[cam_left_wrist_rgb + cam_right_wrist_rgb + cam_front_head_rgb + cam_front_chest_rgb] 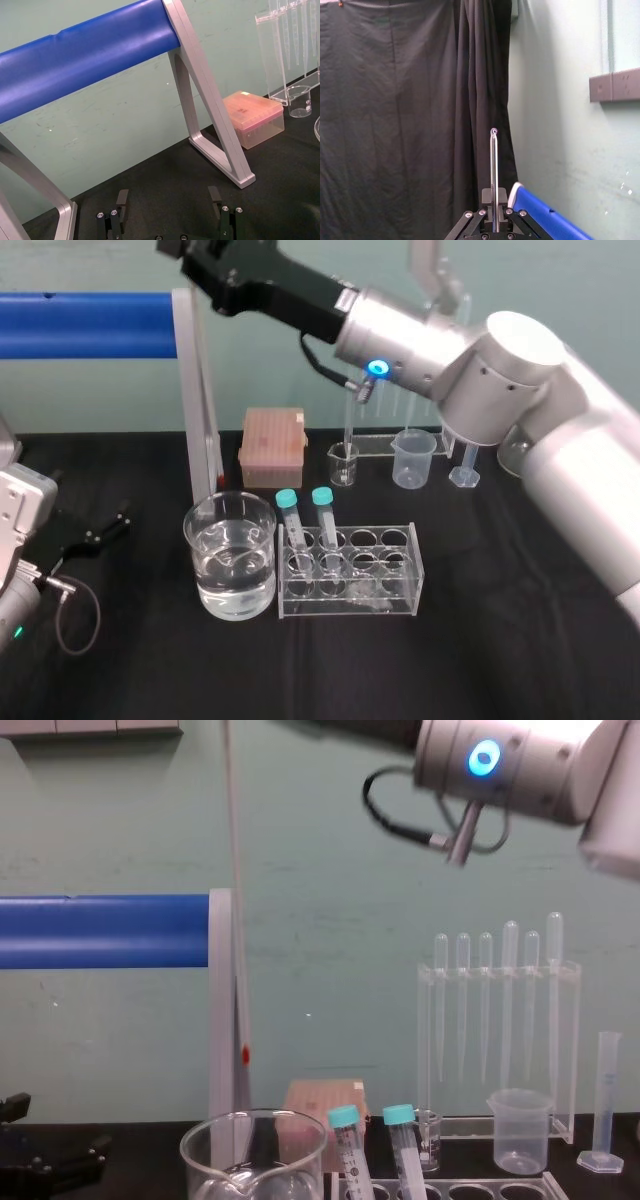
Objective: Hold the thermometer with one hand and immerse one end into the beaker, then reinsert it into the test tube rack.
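Observation:
My right gripper (493, 202) is shut on the thermometer (493, 165), a thin clear glass rod standing between its fingers. The chest view has the thermometer (236, 920) hanging almost upright, its red tip just above the rim of the beaker (255, 1140) and out of the water. That wide glass beaker (230, 552) holds water at front centre. Right beside it stands the test tube rack (395, 590) with two teal-capped tubes (290, 515). The right arm (400, 335) reaches high across the back. My left gripper (168, 200) is held open and empty above the table at the far left.
A blue bar (80, 325) on a silver frame (203, 410) rises just behind the beaker. Behind the rack sit an orange tip box (272, 445), a small glass beaker (342, 462), a plastic beaker (413, 458), a graduated cylinder (465, 465) and a pipette stand (500, 1020).

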`<action>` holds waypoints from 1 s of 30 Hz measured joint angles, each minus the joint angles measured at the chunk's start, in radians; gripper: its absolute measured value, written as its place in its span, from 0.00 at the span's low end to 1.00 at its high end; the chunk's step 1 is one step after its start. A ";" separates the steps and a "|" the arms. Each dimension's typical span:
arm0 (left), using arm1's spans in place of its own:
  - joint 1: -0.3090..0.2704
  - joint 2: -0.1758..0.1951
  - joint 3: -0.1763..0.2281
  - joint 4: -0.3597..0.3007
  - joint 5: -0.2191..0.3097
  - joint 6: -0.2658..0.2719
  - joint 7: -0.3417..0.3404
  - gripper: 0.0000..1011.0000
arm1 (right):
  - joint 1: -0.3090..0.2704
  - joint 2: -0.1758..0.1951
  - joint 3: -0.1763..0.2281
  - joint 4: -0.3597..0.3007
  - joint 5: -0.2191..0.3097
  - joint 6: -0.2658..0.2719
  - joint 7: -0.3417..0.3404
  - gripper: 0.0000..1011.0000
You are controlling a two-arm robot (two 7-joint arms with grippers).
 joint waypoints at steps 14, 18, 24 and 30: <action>0.000 0.000 0.000 0.000 0.000 0.000 0.000 1.00 | -0.012 -0.073 -0.052 0.229 -0.050 -0.092 0.084 0.06; 0.000 0.000 0.000 0.000 0.000 0.000 0.000 1.00 | -0.026 -0.082 -0.066 0.272 -0.075 -0.114 0.113 0.06; 0.000 0.000 0.000 0.000 0.000 0.000 0.000 1.00 | -0.042 -0.086 -0.077 0.305 -0.105 -0.126 0.125 0.06; 0.000 0.000 0.000 0.000 0.000 0.000 0.000 1.00 | -0.055 -0.088 -0.076 0.319 -0.125 -0.126 0.131 0.06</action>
